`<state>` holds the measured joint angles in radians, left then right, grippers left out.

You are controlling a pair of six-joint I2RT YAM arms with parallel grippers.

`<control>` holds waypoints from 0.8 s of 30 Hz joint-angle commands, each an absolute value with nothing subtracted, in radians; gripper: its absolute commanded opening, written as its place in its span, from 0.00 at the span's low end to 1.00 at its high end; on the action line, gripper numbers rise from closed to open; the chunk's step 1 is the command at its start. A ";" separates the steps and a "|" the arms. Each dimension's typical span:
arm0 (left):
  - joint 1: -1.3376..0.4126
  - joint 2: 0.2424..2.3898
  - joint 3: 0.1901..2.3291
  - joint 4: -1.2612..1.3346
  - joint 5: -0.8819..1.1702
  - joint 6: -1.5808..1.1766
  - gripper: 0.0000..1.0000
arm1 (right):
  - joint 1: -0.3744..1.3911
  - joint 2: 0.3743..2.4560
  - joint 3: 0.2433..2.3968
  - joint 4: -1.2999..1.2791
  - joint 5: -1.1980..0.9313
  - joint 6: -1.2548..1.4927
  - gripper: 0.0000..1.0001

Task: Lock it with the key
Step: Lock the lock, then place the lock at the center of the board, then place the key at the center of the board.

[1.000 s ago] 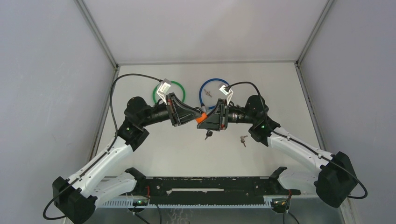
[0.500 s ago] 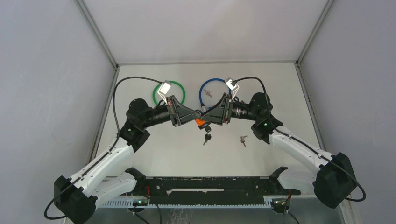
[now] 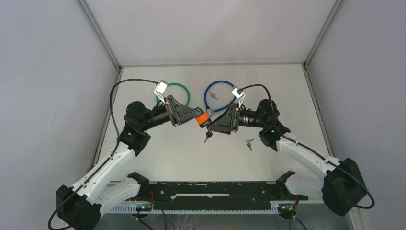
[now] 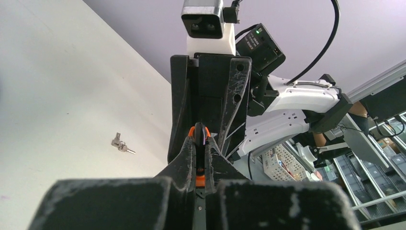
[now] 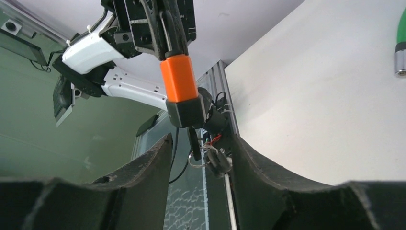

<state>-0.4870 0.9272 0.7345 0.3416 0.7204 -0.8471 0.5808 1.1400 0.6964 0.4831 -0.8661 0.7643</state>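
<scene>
Step in hand: I am holding the orange lock [image 3: 204, 118] up off the table [image 3: 287, 91] between my 2 arms, with the key [image 5: 194, 139] already sitting in its black end.
Left pincer [image 3: 195, 115]: clamped tight on the lock; in its own wrist view the black shackle shows squeezed between my 2 fingers [image 4: 188, 155].
Right pincer [image 3: 211, 127]: fingers spread apart, gripping nothing; the key hangs in the gap between them, touching neither.
Key ring: a 2nd key [image 5: 218, 163] dangles on a ring just below the 1st.
Next move, as I judge it: bring my right fingers in on the key head, pinch it, then twist while my left holds steady.
Elsewhere: a spare set of keys [image 3: 249, 143] lies on the table near my right arm.
</scene>
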 commanded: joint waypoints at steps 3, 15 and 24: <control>-0.480 0.910 0.720 0.461 0.747 -0.897 0.00 | 0.600 1.149 0.698 0.592 -0.909 0.776 0.47; -0.445 0.898 0.702 0.460 0.710 -0.894 0.00 | 0.581 1.217 0.697 0.545 -0.980 0.789 0.00; -0.282 0.931 0.748 0.334 0.712 -0.878 0.00 | 0.315 0.837 0.517 -0.083 -0.890 0.535 0.00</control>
<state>-0.3119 0.9279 0.6846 0.3386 0.7277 -0.8974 0.4088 0.9627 0.5564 0.2173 -0.9463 0.6411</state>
